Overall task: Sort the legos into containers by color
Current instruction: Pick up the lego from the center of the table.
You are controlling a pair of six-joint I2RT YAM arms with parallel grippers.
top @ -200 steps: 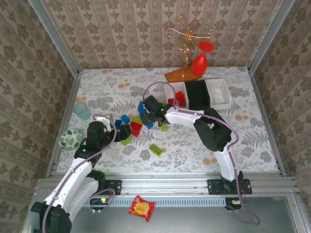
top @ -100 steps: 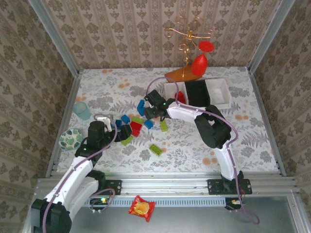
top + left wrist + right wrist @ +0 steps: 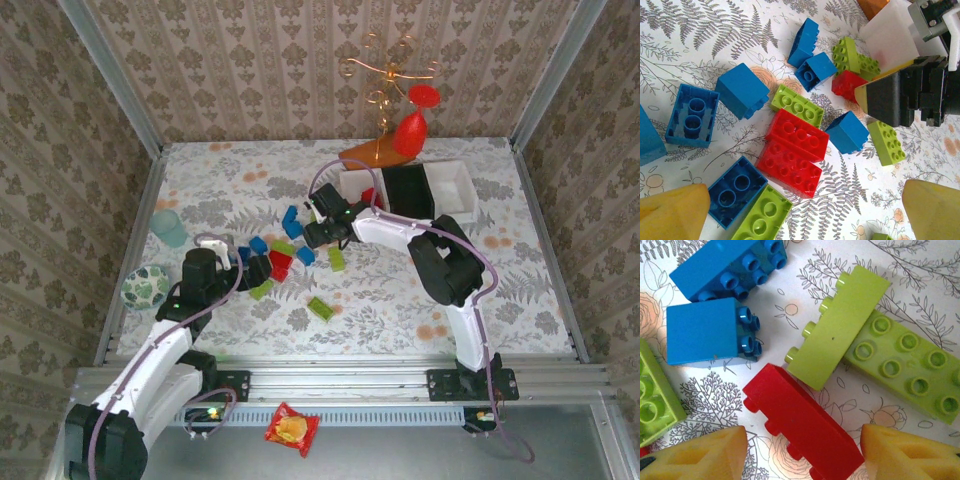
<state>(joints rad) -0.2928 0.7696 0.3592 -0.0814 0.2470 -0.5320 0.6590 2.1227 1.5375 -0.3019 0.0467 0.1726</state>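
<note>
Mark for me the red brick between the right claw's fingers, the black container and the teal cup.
red brick (image 3: 805, 427): right wrist view, long smooth side face.
black container (image 3: 405, 192): top external view, bare dark interior.
teal cup (image 3: 168, 228): top external view, its body.

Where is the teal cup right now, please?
In the top view, the cup stands at the far left of the table, just beyond the patterned bowl.

Legos (image 3: 280, 262) scattered mid-table (red, blue, lime); three containers (image 3: 408, 203) behind.
</note>
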